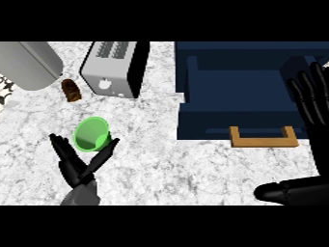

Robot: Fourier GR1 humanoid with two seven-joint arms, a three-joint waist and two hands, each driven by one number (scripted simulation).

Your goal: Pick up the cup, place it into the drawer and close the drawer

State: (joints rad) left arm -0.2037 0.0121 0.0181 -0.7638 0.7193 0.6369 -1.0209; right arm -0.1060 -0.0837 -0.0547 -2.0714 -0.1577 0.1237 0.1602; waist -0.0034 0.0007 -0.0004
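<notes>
the green cup (pixel 92 134) stands upright on the marble counter (pixel 195 169), its open mouth upward, well left of the dark blue drawer (pixel 245 82), which stands pulled open with its wooden handle (pixel 264 138) at the front edge. the left hand (pixel 80 161) sits just below the cup with fingers and thumb spread straight in a v on either side of its lower rim — near or touching it, not curled round it — while the right hand (pixel 320 111) rests open at the right edge, fingers up, over the drawer's right side. a silver toaster (pixel 113 67), a small brown object (pixel 71 90) and a grey rounded vessel (pixel 20 62) stand behind the cup.
</notes>
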